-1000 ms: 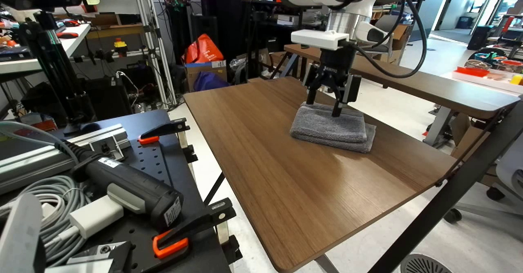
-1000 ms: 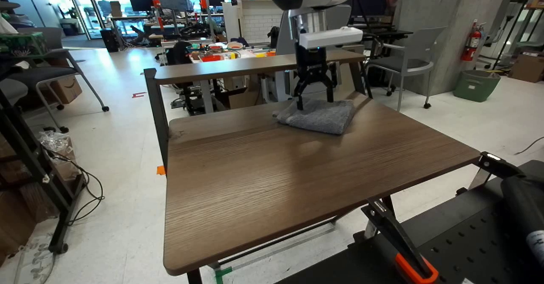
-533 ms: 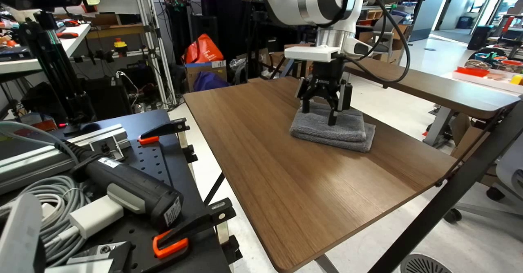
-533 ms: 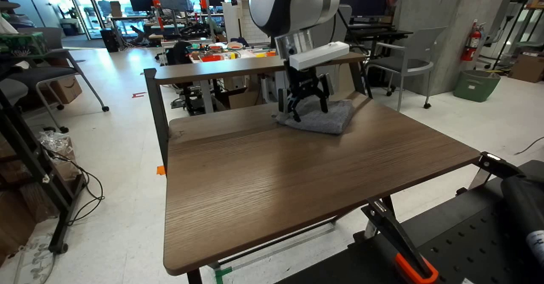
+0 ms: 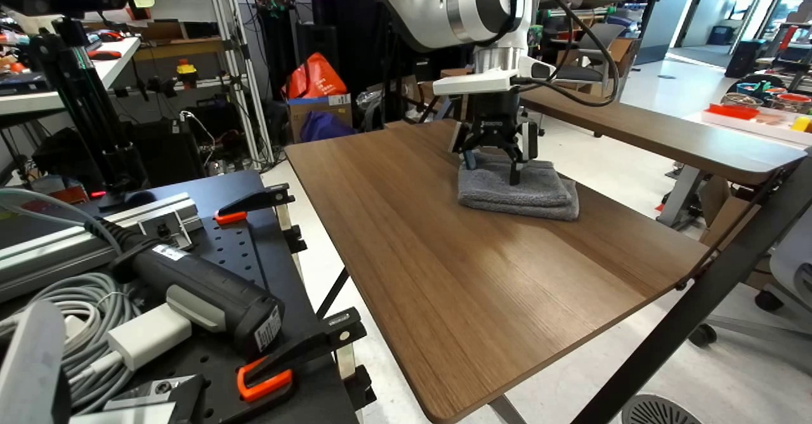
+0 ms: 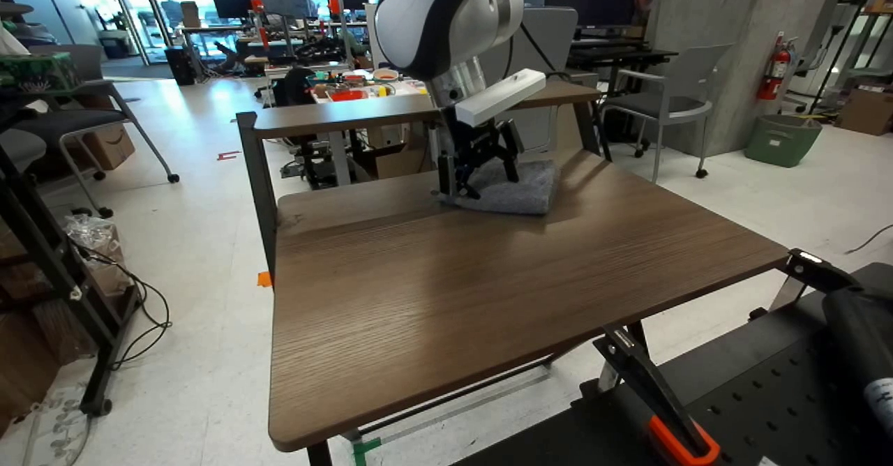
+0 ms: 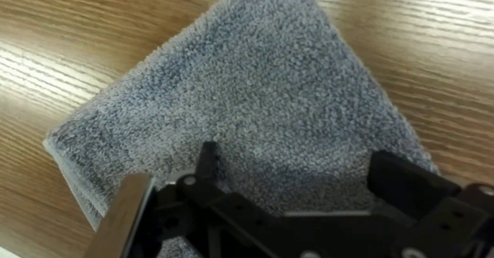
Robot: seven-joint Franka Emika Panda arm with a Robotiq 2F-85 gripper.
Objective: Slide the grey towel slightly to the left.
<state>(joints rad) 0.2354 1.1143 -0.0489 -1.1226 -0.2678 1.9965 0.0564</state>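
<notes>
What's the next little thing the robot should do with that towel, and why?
Probably drag the grey towel a touch further the same way, pressing lightly. The gripper is open, its fingers apart and seemingly resting on the towel, which has shifted along the tabletop in the last half second, so dragging appears effective.

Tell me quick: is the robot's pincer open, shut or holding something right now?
The pincer: open, spread wide over the grey towel and not clamped on it.
</notes>
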